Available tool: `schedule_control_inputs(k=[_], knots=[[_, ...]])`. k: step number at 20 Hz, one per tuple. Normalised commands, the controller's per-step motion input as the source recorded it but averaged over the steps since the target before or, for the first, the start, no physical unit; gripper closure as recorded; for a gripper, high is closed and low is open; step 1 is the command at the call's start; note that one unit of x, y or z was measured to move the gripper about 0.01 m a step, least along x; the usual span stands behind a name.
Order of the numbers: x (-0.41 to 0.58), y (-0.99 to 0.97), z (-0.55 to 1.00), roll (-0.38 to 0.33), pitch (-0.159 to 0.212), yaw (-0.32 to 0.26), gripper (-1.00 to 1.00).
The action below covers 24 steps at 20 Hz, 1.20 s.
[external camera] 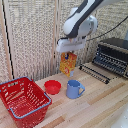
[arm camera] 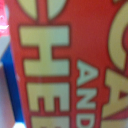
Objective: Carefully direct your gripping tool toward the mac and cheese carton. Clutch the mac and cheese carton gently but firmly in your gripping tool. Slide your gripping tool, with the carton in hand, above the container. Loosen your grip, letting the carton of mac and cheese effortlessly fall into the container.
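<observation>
My gripping tool [external camera: 69, 51], white and boxy on the bulky white arm, is shut on the top of the mac and cheese carton [external camera: 68, 63]. The orange-yellow carton hangs tilted in the air above the table, over the blue mug and small red bowl. In the wrist view the carton [arm camera: 70, 65] fills the picture with big pale letters on red-orange; my fingers are hidden there. The container, a red lattice basket [external camera: 22, 97] with a blue-grey rim, stands on the table at the exterior view's lower left, well apart from the carton.
A small red bowl [external camera: 52, 87] and a blue mug [external camera: 74, 89] stand on the wooden table [external camera: 95, 107] below the carton. A toaster oven [external camera: 112, 56] with its door down sits at the exterior view's right. A slatted screen stands behind.
</observation>
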Motion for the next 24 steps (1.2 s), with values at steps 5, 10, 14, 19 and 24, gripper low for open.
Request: schedule_control_inputs(k=[5, 10, 14, 19, 24], knots=[[0.033, 0.69, 0.88, 0.0, 0.038, -0.003, 1.0], [0.0, 0.87, 0.49, -0.003, 0.04, -0.001, 1.0], [0.0, 0.93, 0.27, -0.009, 0.068, -0.001, 1.0], [0.0, 0.95, 0.25, -0.004, 0.087, 0.0, 1.0], [0.029, 0.89, 0.54, 0.009, 0.051, 0.0, 1.0]])
